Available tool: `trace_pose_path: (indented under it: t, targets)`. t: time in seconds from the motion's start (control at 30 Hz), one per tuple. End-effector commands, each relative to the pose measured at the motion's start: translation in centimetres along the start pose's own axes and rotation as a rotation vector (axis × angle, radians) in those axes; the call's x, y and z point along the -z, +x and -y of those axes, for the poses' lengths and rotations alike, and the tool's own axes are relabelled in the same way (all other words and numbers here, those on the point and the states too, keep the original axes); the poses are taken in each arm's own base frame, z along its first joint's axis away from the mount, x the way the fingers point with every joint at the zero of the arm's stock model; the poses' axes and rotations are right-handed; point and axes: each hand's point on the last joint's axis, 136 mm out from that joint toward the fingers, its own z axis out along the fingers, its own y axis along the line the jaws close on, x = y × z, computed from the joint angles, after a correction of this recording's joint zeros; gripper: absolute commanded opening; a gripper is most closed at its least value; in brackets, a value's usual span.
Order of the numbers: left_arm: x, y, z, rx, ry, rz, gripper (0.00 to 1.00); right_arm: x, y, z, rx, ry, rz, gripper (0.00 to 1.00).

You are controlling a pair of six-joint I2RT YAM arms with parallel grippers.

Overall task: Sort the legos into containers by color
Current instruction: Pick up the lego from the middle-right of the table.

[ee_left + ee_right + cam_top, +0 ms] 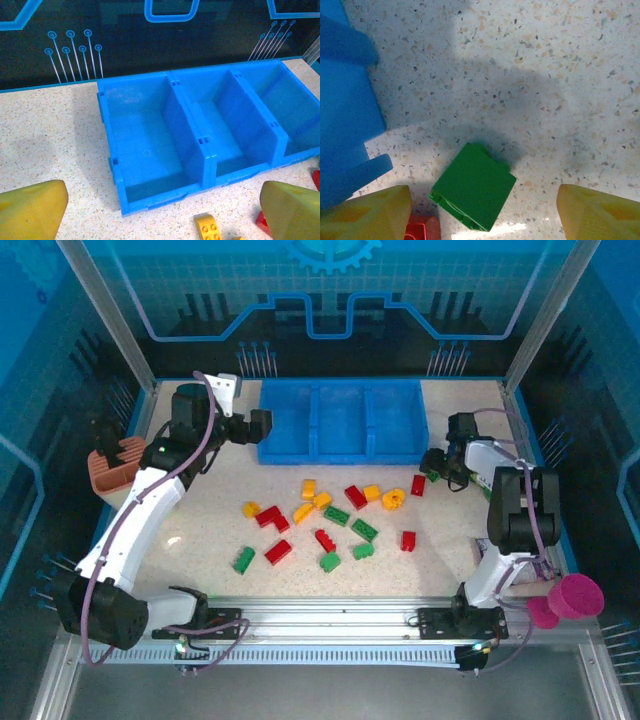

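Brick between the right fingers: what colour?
The brick is green; the right wrist view shows it best.

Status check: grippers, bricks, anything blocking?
Left gripper open, by tray. Right gripper open, straddling green brick, not gripping. Tray holds none; other bricks loose on table. Red brick close beside the green.

Left arm [140, 510] extended forward, jaws wide apart. Right arm [515, 510] folded, wrist low, jaws parted.
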Motion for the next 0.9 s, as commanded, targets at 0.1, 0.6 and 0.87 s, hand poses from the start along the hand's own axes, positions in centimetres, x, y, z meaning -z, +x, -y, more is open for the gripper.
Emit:
trace_pose_path:
  t: [0.1,0.6,0.87]
  targets:
    - [1.3,-0.4,0.7,0.034,0.022,0.017,0.99,-0.6,-0.2,0.8,0.01,0.028,-0.037,0.72]
    - [2.0,-0.4,0.7,0.045,0.02,0.017,0.99,-2.1,1.3,0.9,0.027,0.047,-0.149,0.49]
    - [2.2,-0.5,0.7,0.036,0.018,0.03,1.0,-1.9,2.0,1.7,0.063,0.083,-0.16,0.38]
